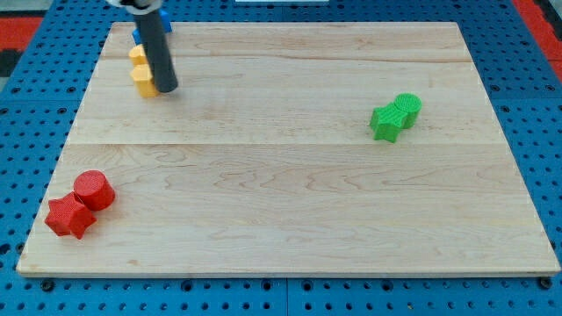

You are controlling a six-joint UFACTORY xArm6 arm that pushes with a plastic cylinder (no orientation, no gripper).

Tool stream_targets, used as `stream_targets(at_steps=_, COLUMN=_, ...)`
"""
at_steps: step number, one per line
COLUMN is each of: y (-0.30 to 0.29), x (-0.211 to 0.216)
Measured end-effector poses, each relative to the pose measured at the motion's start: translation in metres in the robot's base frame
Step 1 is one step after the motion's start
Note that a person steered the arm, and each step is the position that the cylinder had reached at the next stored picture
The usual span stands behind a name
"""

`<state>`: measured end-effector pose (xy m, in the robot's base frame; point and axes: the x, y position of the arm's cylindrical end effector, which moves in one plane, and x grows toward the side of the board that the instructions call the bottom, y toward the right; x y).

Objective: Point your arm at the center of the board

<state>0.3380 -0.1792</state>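
Observation:
My tip (168, 88) rests on the wooden board (290, 193) near the view's top left, far from the board's middle. It stands just right of two yellow blocks (141, 77), touching or nearly touching the lower one. A blue block (140, 35) sits above them, mostly hidden behind the rod. A green star-like block (385, 122) and a green cylinder (407, 107) touch each other at the view's right. A red cylinder (93, 190) and a red star-like block (69, 217) touch at the bottom left.
The board lies on a blue perforated base (35, 105). Red patches (22, 26) show at the view's top corners.

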Motion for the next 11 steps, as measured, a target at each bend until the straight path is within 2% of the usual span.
stream_targets(at_steps=3, y=-0.005, x=0.003)
stream_targets(at_steps=4, y=0.051, x=0.026)
stream_targets(at_steps=5, y=0.069, x=0.034)
stream_targets(at_steps=11, y=0.083, x=0.034)
